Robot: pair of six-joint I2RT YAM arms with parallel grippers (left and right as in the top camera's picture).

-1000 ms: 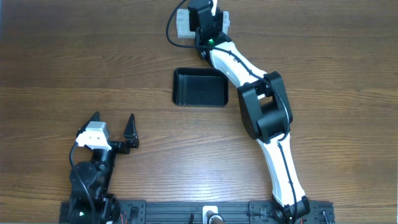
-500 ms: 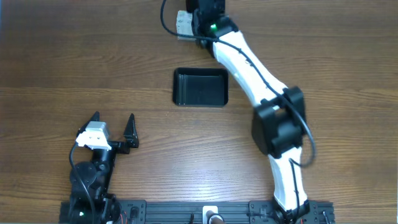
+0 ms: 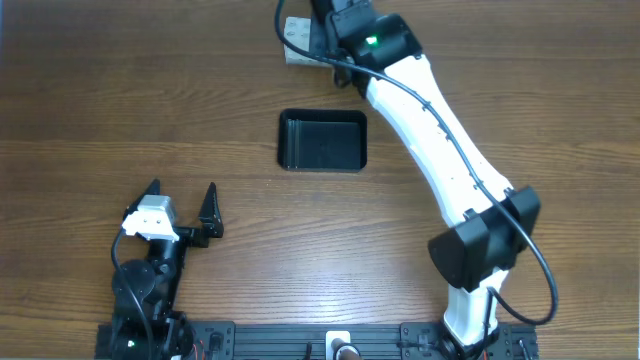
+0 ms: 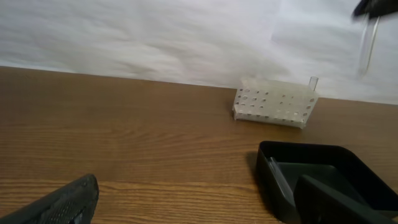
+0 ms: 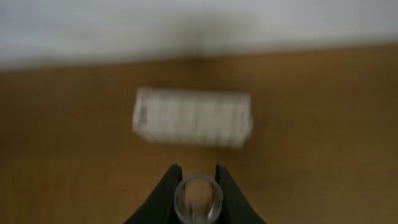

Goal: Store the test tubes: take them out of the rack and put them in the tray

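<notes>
Tube [image 4: 368, 43] in your right gripper [image 5: 198, 184] is hanging upright, long axis vertical, its open mouth pointing up at the wrist camera. The jaws are clenching it near its top. You are holding it in the air, lifted clear of the white rack [image 4: 274, 102]. A second tube [image 4: 313, 83] is standing upright at one end of the rack. The black tray [image 3: 322, 140] is sitting between the rack and your arms' bases, and a thin clear tube [image 4: 278, 175] seems to be lying inside it. Your left gripper [image 3: 183, 203] is resting near its base, jaws spread, gripping nothing.
</notes>
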